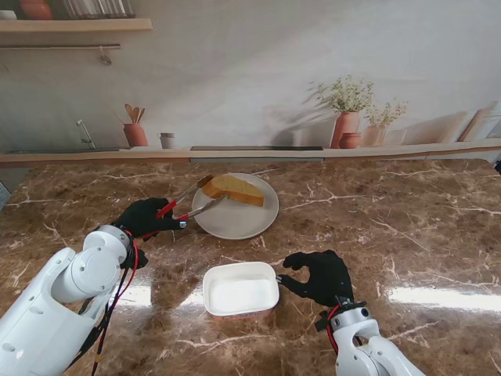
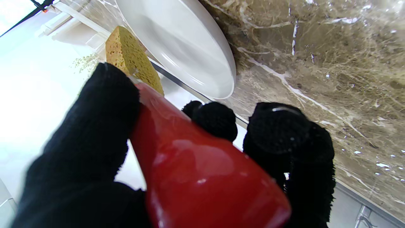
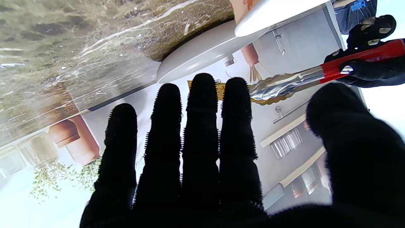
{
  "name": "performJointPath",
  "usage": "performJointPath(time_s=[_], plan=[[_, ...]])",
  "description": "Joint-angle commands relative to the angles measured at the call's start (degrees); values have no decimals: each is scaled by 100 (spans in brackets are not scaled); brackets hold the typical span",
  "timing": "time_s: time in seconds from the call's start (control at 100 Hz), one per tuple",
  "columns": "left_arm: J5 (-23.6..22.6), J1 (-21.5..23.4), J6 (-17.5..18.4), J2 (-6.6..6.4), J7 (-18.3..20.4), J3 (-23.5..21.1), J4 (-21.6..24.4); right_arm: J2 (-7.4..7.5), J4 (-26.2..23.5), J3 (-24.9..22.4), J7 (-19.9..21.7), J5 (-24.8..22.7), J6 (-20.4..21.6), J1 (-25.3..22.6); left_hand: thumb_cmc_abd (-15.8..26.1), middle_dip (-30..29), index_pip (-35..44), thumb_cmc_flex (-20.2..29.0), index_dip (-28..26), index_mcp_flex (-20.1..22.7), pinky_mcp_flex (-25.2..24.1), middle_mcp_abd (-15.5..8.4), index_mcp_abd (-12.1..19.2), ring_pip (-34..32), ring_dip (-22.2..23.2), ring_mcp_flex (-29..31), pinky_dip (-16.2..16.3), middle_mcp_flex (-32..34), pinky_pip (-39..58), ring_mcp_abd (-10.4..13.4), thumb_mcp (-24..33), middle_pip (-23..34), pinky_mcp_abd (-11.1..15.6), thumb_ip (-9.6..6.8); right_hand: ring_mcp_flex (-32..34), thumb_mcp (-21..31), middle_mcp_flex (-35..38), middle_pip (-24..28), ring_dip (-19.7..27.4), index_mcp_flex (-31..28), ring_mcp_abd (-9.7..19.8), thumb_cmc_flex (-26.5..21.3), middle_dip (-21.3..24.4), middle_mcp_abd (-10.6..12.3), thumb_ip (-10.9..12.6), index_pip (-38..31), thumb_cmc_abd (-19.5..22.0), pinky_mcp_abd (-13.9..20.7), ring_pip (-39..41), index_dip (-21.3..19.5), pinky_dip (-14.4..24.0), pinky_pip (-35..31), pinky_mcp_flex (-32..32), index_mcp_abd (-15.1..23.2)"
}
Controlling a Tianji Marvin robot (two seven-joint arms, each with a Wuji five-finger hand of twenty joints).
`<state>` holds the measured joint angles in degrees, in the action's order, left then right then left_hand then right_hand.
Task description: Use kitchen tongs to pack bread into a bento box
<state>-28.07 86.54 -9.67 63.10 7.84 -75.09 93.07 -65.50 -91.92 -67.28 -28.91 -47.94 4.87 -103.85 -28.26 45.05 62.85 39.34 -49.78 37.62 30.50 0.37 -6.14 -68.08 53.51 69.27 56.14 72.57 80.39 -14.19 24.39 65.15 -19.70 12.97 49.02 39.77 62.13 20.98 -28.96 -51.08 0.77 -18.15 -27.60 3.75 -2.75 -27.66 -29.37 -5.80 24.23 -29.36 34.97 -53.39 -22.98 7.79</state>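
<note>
The left hand [image 1: 143,217] grips the tongs [image 1: 190,203], their tips pinching the bread [image 1: 234,189]. Its fingers hide most of the red handle. The right hand [image 1: 318,276] rests empty, fingers apart, beside the bento box [image 1: 240,288].

Background fittings beyond the brown marble table [image 1: 407,235].
A terracotta utensil pot [image 1: 135,134] and a small grey cup [image 1: 167,140] stand left on the back ledge [image 1: 258,151]; two terracotta plant pots [image 1: 345,125] stand right. A wooden shelf [image 1: 74,25] hangs upper left.
</note>
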Motion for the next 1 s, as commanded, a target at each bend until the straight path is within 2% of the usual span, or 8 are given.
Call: performJointPath(time_s=[0.0,0.24,0.43,0.66,0.99], plan=[[-17,141,99,-12,-78,-42,85,3,-8,41,92,-4,-49,-71,774,-2,451,955,-115,295,-81,-490,1222,-125,99,258,215,569,128,-411,1319,172,-19,1,145,-134,61,77,-40,-130,35,-152,-90,47,186,-84,99,-38,55,-62,40,45,51,124],[1,416,307,9,-228,-254,257,10,-52,55,116,-28,-80,-97,748,13,438,920,-157,341,-80,-493,1248,-125,128,258,226,569,122,-439,1387,175,-21,10,140,-132,45,69,-39,-104,35,-158,-86,47,186,-64,94,-41,51,-54,41,48,51,127],[-85,732,547,-6,-243,-445,575,11,-82,44,129,-36,-118,-99,755,26,411,882,-189,340,-85,-532,1279,-116,144,258,233,564,115,-404,1411,168,-4,18,143,-132,38,68,-42,-97,30,-156,-85,51,187,-57,101,-36,56,-52,45,43,41,129],[-169,1426,943,-12,-322,-723,1084,10,-189,-108,124,-103,-284,-148,762,46,376,867,-222,340,-79,-546,1300,-108,157,259,237,563,115,-377,1415,165,33,7,145,-134,29,64,-41,-89,33,-155,-81,47,187,-51,103,-38,54,-50,44,49,44,133],[-334,2388,1528,53,-862,-834,1368,-17,-384,-529,82,-149,-580,-235,771,70,334,862,-256,339,-79,-584,1327,-94,166,261,231,561,102,-344,1393,153,83,-17,125,-131,5,53,-41,-67,28,-180,-75,35,187,-37,96,-34,47,-46,46,49,49,111]])
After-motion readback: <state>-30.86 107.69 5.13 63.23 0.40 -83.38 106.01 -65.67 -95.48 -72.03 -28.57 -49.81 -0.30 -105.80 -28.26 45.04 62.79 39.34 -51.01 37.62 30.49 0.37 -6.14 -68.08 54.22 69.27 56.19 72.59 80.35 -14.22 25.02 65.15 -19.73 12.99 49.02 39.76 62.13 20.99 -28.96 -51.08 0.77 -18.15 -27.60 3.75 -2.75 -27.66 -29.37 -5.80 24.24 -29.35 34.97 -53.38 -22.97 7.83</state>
